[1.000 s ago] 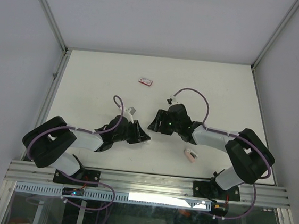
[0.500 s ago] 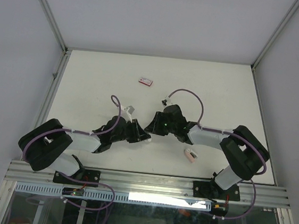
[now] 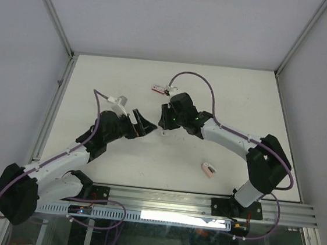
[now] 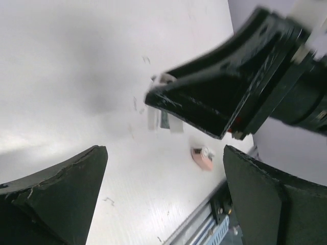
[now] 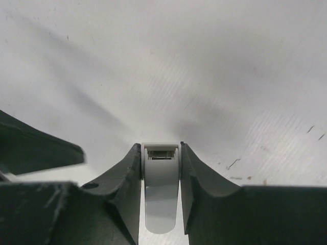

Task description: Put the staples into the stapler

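Both arms have reached farther over the white bench (image 3: 236, 101), and the left hand (image 3: 144, 123) now stands wide apart, empty. The right hand (image 5: 159, 150) is clamped on a narrow pale grey plastic piece (image 5: 161, 189), probably the stapler, just holding it as the left hand draws away; the small red staples box (image 3: 159, 89) lies nearby, untouched.

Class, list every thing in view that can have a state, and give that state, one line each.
Left fingers: wide open, empty.
Right fingers: shut on the white piece.
White piece: clamped between the right fingers.
Staple box: lying flat, not held; open or closed unclear.
Pink item: lying loose, not held.
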`<state>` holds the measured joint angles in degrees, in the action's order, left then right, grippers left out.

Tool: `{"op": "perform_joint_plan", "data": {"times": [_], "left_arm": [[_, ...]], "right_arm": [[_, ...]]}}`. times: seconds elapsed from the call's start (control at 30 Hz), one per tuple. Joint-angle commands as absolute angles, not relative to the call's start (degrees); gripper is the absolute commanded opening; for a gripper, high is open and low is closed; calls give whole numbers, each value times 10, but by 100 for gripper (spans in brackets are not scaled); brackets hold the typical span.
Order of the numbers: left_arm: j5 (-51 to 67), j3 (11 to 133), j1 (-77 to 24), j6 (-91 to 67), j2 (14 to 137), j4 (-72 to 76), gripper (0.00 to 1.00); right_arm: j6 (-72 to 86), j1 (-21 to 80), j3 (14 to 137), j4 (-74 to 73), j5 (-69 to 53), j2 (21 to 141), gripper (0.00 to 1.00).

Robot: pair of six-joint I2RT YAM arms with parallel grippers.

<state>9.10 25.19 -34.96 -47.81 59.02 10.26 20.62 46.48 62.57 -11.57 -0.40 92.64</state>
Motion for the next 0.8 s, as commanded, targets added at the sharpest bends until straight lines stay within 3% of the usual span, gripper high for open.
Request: {"op": "perform_joint_plan", "data": {"times": [0.0,0.13,0.4,0.47,0.63,0.77], "left_arm": [[179,301,-219,-430,526,-46,99],[251,333,-144,-403,523,-86,99],[212,346,-128,-358,528,-95,99],[205,346,-128,-349,531,-95,99],[192,344,-128,-327,544,-85,99],[197,322,-138,-348,552,-19,99]], "right_arm": [[80,468,702,-222,13,982,0],[49,478,743,-251,11,1030,0],[34,489,786,-271,22,1096,3],[36,489,789,-269,16,1103,14],[45,490,783,-256,16,1090,58],[54,486,766,-238,22,1047,72]]}}
